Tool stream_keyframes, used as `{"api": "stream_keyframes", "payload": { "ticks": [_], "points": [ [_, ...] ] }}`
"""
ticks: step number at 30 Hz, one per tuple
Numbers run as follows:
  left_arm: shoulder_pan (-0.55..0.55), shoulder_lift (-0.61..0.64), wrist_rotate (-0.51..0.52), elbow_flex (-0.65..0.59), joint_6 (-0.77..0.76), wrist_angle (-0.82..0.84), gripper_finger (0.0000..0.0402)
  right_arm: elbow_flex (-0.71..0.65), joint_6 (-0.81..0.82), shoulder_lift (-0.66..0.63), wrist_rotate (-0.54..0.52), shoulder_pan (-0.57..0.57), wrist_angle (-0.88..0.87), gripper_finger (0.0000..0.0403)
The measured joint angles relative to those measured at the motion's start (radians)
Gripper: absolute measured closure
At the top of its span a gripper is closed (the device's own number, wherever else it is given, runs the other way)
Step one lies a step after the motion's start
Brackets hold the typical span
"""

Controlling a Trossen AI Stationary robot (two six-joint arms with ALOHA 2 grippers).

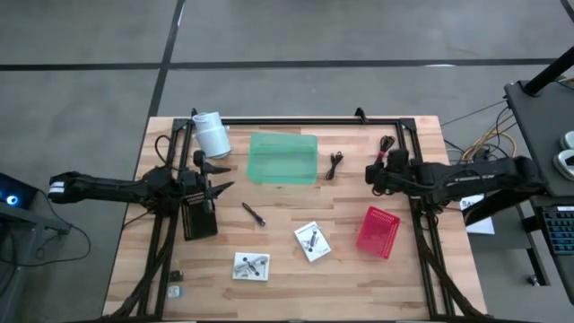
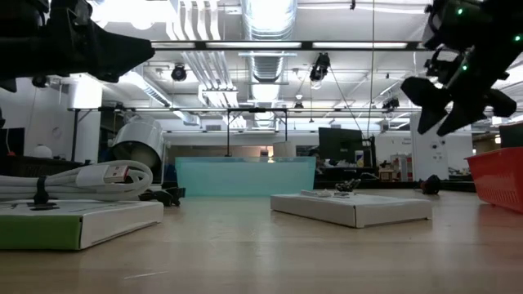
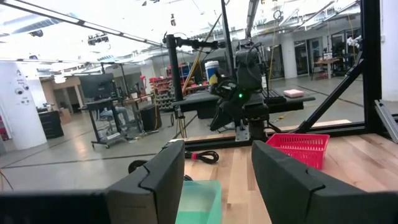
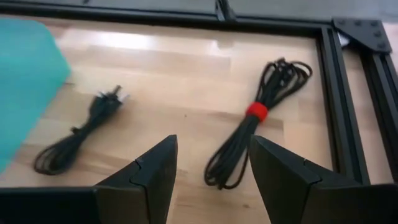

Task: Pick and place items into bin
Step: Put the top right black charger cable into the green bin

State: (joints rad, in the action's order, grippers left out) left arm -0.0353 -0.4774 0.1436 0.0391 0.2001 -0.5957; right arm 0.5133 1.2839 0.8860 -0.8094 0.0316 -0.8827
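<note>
The right gripper (image 1: pixel 372 173) hangs above the table's right rear area with its fingers (image 4: pixel 149 171) spread and nothing between them, aimed down at a black cable bundle with a red tie (image 4: pixel 258 121) that lies just inside the black frame rail (image 4: pixel 336 99). A second, smaller black cable bundle (image 4: pixel 78 134) lies beside it on the wood, between the tied bundle and the green bin (image 1: pixel 282 158). In the high view this smaller bundle (image 1: pixel 335 164) sits just right of the bin, which stands at the rear middle of the wooden table (image 1: pixel 287 296). The left gripper (image 1: pixel 220 187) is raised over the left side of the table, its fingers (image 3: pixel 158 174) also apart and empty, pointing toward the bin. A thin dark pen-like tool (image 1: pixel 254 214) lies on the wood near the left gripper, in front of the bin. Nearer the front edge lie two white packets of dark hardware, one (image 1: pixel 312 240) toward the middle and one (image 1: pixel 251 266) to its left. A red basket (image 1: pixel 378 231) sits on the right side, in front of the right arm. A white cylindrical roll (image 1: pixel 212 134) stands at the rear left corner, left of the bin.
</note>
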Motion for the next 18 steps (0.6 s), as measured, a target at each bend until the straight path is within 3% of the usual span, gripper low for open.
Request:
{"api": "stream_keyframes", "payload": {
  "ticks": [18],
  "points": [
    [0.0, 0.0, 0.0, 0.0, 0.0, 0.0, 0.023, -0.046, 0.112, 0.223, 0.008, 0.068, 0.092, 0.0215]
  ]
}}
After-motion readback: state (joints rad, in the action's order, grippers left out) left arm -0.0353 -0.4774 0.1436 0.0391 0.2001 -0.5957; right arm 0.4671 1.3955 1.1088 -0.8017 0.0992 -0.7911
